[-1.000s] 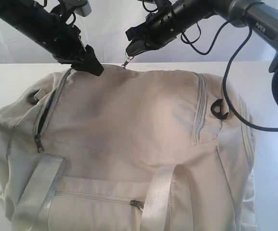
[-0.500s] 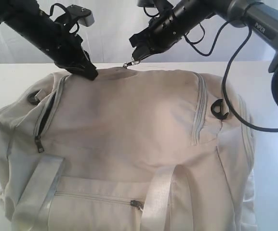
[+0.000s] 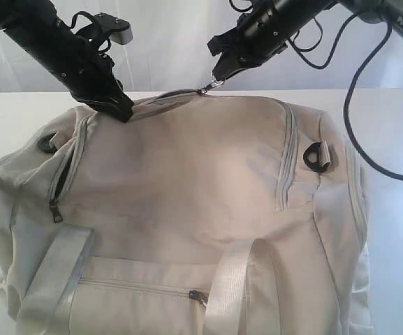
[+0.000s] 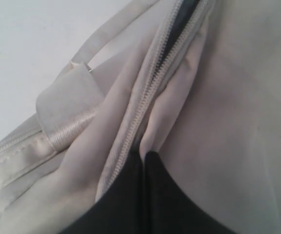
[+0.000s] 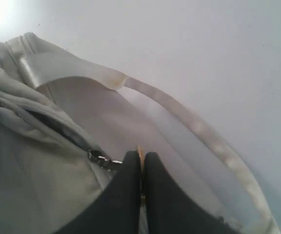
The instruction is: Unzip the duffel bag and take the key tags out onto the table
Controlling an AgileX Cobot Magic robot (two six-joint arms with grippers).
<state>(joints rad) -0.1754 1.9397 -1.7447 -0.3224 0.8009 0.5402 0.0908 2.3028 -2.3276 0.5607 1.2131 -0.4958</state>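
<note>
Atop the cream duffel bag, left jaws pinch fabric; right jaws, zipper pull.

Duffel bag: soft cream cloth, matt, finely woven, creased, with faint grey smudges.
Webbing handles: off-white woven strap with a satin sheen, ribbed along the edges.
Zipper: pale cloth tape with fine teeth of the same tone; what the teeth are made of cannot be told.
Zipper pull: bright silver metal, glossy.
D-ring: black and smooth with a slight shine; plastic or metal cannot be told.
Lining: dark grey cloth, matt.
Table: plain white, smooth, matt.
Left gripper, right gripper: smooth black fingers, dull finish.
</note>
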